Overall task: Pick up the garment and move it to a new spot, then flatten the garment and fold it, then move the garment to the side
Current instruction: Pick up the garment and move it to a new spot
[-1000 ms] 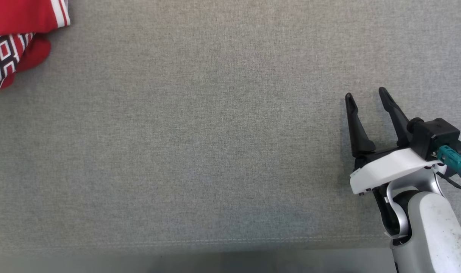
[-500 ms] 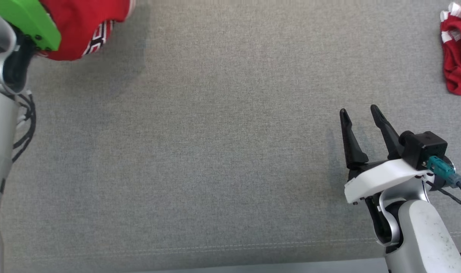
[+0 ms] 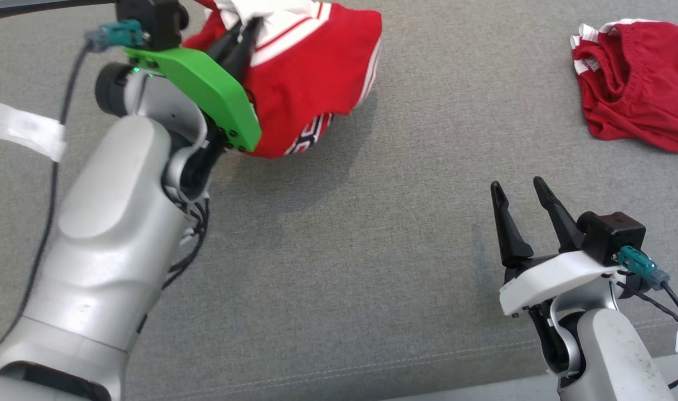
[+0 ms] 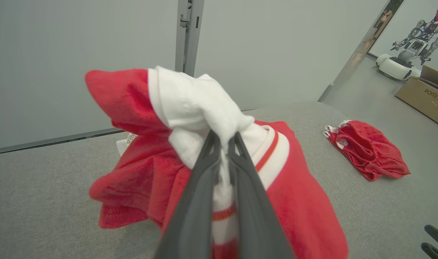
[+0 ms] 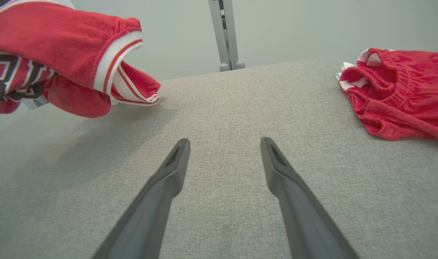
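The left gripper [image 3: 244, 34] is pinched tight on the white-trimmed edge of the red garment [image 3: 316, 72], which hangs bunched from its fingers over the far left part of the grey cloth-covered table [image 3: 372, 250]. The right gripper [image 3: 518, 185] hovers near the front right edge, its fingers spread wide and holding nothing. A second red garment [image 3: 639, 94] lies crumpled by the far right corner.

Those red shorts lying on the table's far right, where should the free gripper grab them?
Grip the gathered waistband at the shorts' left end. It stands up in a thick ridge off the table, facing the open right gripper, so coming from the left and above, jaws straddling that ridge, would probably get the surest pinch.
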Controlling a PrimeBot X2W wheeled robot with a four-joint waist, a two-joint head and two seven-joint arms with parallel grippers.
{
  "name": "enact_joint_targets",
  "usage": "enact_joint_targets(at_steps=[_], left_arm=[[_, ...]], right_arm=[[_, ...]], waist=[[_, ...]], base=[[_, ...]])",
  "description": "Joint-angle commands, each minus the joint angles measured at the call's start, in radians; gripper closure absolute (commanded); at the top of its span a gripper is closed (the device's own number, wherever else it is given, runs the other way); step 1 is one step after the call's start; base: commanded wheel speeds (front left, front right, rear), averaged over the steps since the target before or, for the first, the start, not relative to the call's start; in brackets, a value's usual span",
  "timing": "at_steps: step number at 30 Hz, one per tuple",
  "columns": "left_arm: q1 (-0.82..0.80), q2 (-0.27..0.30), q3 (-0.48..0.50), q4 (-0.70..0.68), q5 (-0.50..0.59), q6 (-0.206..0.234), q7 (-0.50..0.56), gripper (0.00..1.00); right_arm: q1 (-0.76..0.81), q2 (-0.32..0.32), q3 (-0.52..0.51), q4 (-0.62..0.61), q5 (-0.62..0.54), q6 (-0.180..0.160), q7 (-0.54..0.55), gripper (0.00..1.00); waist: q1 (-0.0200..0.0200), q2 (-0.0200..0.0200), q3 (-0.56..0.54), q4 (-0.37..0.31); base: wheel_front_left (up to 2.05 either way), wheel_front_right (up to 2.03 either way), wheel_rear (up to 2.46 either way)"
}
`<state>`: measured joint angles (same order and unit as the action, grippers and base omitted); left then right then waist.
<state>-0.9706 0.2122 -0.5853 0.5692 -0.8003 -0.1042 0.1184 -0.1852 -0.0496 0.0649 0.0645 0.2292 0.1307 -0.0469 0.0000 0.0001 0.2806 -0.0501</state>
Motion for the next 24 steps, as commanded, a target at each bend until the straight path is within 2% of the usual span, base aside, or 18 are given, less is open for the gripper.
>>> enact_joint_targets(at_steps=[1,5,8,18,19,20,21,24], left_arm=[[0.022,-0.015,-0.006,0.010,0.001,0.007,-0.017,1.00],[0.080,-0.082,-0.023,0.065,-0.019,0.003,-0.061,1.00],[0.107,-0.103,-0.036,0.129,-0.020,0.000,-0.095,1.00],[0.101,-0.135,-0.088,0.311,0.028,-0.008,-0.205,1.00],[0.097,-0.139,-0.095,0.325,0.032,-0.008,-0.220,0.90],[0.097,-0.143,-0.096,0.336,0.029,-0.009,-0.237,0.49],[0.099,-0.147,-0.096,0.346,0.021,-0.010,-0.247,0.00],[0.101,-0.153,-0.106,0.359,0.018,-0.012,-0.268,0.00]], right_arm=[[0.001,-0.002,0.003,0.003,0.005,0.000,-0.008,0.00],[-0.010,-0.002,0.009,0.005,0.009,0.000,-0.011,0.00],[-0.020,-0.002,0.014,0.002,0.012,0.000,-0.013,0.00],[-0.026,-0.002,0.008,0.014,0.001,0.000,-0.014,0.00],[-0.029,-0.002,0.007,0.015,-0.003,0.000,-0.014,0.00],[-0.029,-0.002,0.005,0.016,-0.006,0.000,-0.012,0.00],[-0.028,-0.002,0.005,0.017,-0.010,0.000,-0.012,0.00],[-0.028,-0.002,0.004,0.018,-0.019,0.000,-0.007,0.00]], waist=[[0.0000,-0.0001,0.003,-0.017],[0.0000,-0.0001,0.016,-0.038],[0.0000,-0.0001,0.027,-0.056],[0.0000,-0.0001,0.033,-0.072],[0.0000,-0.0001,0.028,-0.070],[0.0000,-0.0001,0.023,-0.067],[0.0000,-0.0001,0.017,-0.064],[0.0000,-0.0001,0.004,-0.054]], base=[[0.00,0.00,0.00],[0.00,0.00,0.00],[0.00,0.00,0.00],[0.00,0.00,0.00],[0.00,0.00,0.00],[0.00,0.00,0.00],[0.00,0.00,0.00],[0.00,0.00,0.00]])
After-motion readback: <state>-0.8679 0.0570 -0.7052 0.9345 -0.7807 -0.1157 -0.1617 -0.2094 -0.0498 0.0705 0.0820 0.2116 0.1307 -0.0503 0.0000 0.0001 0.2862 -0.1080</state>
